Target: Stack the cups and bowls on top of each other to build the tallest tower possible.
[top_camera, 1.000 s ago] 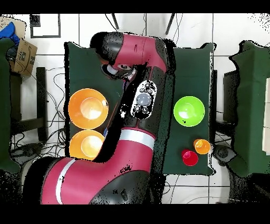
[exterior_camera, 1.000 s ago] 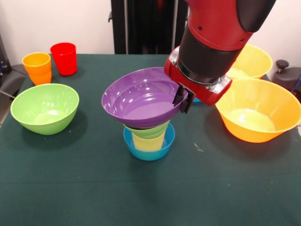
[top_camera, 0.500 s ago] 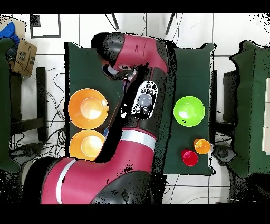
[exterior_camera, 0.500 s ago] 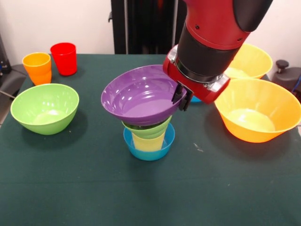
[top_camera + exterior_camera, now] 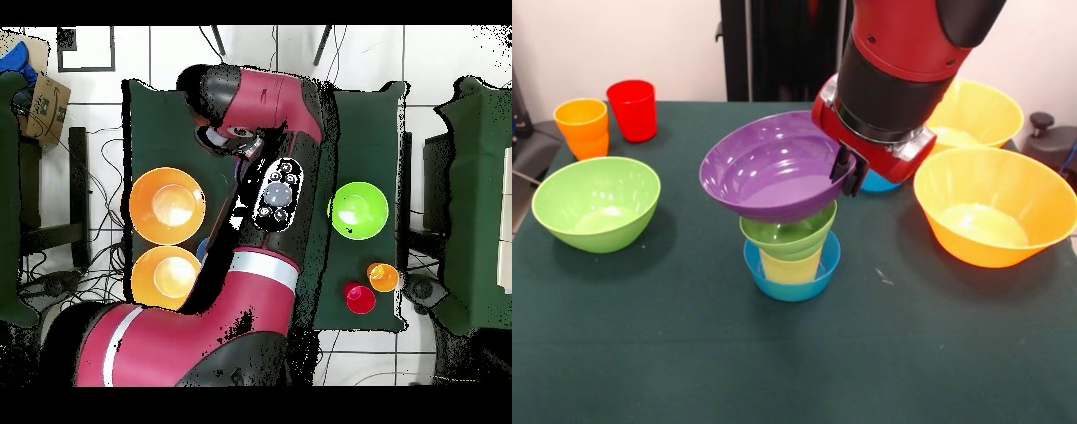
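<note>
Above the tower (image 5: 791,256), the purple bowl (image 5: 770,168) is held tilted by its right rim, the gripper (image 5: 847,168) clamped on it. A slip or off-centre release could topple the small green bowl (image 5: 788,233) and yellow cup (image 5: 791,265). Stack and purple bowl are hidden overhead by the arm (image 5: 250,150)

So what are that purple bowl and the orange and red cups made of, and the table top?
The purple bowl looks like glossy hard plastic: bright highlights run across its inside. The orange cup and red cup seem to be slightly translucent plastic, as light glows through their walls. The table appears to be covered in matte dark green cloth, perhaps felt; it shows no shine.
</note>
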`<action>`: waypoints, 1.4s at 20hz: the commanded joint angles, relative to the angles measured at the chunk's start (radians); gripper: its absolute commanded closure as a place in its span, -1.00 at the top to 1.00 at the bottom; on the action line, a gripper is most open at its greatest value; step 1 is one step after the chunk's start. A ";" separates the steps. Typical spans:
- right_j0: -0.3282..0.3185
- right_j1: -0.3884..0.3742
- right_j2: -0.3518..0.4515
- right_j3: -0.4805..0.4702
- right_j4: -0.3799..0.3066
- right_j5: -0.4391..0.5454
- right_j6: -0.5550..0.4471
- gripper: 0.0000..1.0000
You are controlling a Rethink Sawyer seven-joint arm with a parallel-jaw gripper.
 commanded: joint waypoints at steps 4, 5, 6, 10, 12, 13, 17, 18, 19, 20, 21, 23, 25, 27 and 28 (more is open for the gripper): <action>-0.014 -0.035 0.083 0.107 -0.114 0.013 -0.147 -1.00; -0.015 -0.034 0.086 0.109 -0.115 0.003 -0.144 -1.00; -0.016 -0.035 0.090 0.110 -0.115 0.000 -0.141 -1.00; -0.018 -0.043 0.102 0.122 -0.112 -0.047 -0.127 -1.00; -0.019 -0.048 0.107 0.132 -0.110 -0.076 -0.124 -1.00; -0.017 -0.051 0.108 0.139 -0.111 -0.091 -0.122 -1.00; -0.014 -0.058 0.111 0.157 -0.110 -0.104 -0.121 -1.00; -0.013 -0.058 0.112 0.160 -0.110 -0.108 -0.120 -1.00; -0.012 -0.059 0.113 0.162 -0.109 -0.112 -0.118 -1.00; -0.012 -0.060 0.114 0.164 -0.107 -0.117 -0.116 -1.00; -0.010 -0.065 0.118 0.178 -0.104 -0.131 -0.113 -1.00; -0.009 -0.073 0.125 0.196 -0.098 -0.159 -0.110 -1.00; -0.015 -0.083 0.143 0.216 -0.082 -0.205 -0.105 -1.00; -0.022 -0.089 0.160 0.229 -0.070 -0.229 -0.103 -1.00; -0.024 -0.089 0.163 0.230 -0.069 -0.234 -0.105 -1.00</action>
